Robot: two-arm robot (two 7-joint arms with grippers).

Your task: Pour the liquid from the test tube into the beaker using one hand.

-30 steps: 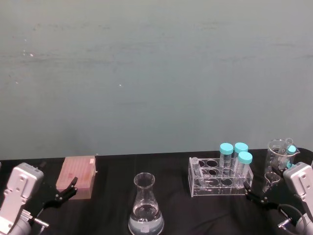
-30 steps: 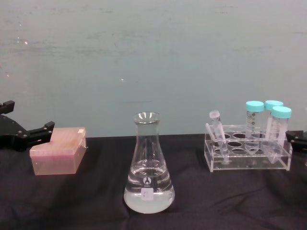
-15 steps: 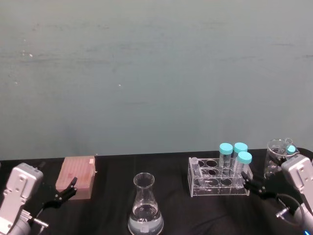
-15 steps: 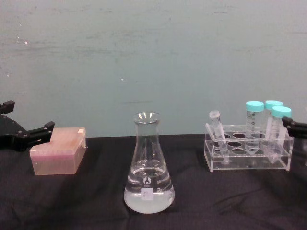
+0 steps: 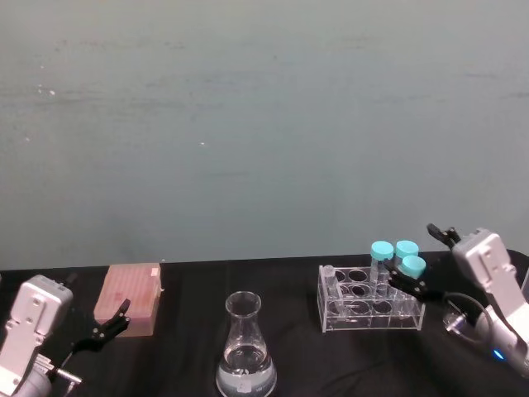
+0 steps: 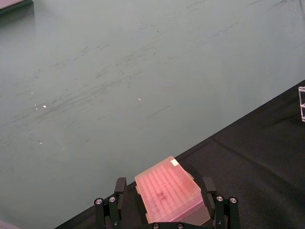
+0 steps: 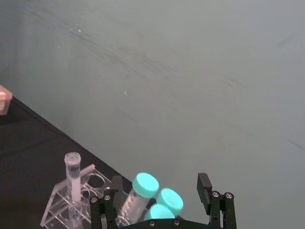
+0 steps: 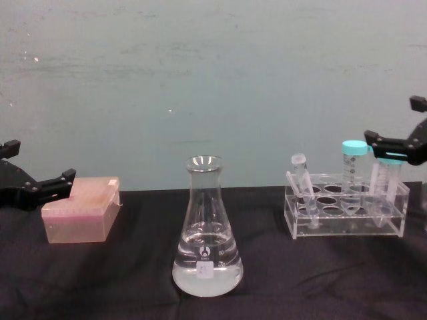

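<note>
The beaker (image 8: 207, 233) is a clear conical flask standing front and centre on the black table, with clear liquid (image 8: 207, 277) in its wide base. The test tube (image 8: 303, 190), slim and uncapped, leans in the left end slot of the clear rack (image 8: 343, 217); I cannot tell whether it holds liquid. My right gripper (image 8: 399, 123) hovers open just above the capped tubes at the rack's right end. In the right wrist view the test tube (image 7: 73, 176) stands off to one side of the right gripper (image 7: 155, 195). In the head view the beaker (image 5: 248, 347) stands left of the test tube (image 5: 329, 277).
Three taller tubes with turquoise caps (image 8: 354, 148) stand in the rack's right half. A pink box (image 8: 80, 208) lies at the table's left, and my left gripper (image 8: 37, 161) rests open beside it. A teal wall closes off the back.
My right gripper has risen from table level beside the rack and moved left, and now sits above the capped tubes. The left arm, flask and test tube have not moved.
</note>
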